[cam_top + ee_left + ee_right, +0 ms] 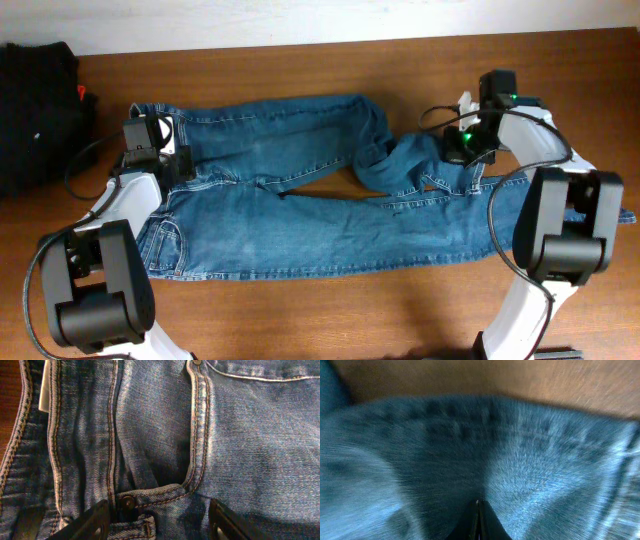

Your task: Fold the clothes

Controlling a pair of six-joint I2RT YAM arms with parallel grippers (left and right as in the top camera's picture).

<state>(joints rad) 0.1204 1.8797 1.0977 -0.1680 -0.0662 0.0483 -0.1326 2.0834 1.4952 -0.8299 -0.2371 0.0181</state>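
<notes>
The left hand (160,527) is hovering low over the waist end of the jeans (300,220), its fingers (92,522) standing spread with nothing between them. Below them, a pocket corner with a copper rivet (127,502) is showing, and a pale label (45,385) is peeking out near the waistband.

The right hand (479,519) is sitting at the far end of the garment with its fingers pressed together. Blurred denim is filling the wrist view right up to the tips, so I cannot tell whether any cloth is caught between them.

The jeans are lying lengthwise across the middle of the worktop (300,310), with the waist at the left and the legs running to the right. The near leg is lying flat and is passing under the right arm. The far leg is bunching into a rumpled fold (385,160) near the centre, beside the right hand. A sliver of wood (325,180) is showing between the legs.

A black garment pile (35,110) with a red tag (82,96) is sitting at the far left corner, apart from the jeans.
</notes>
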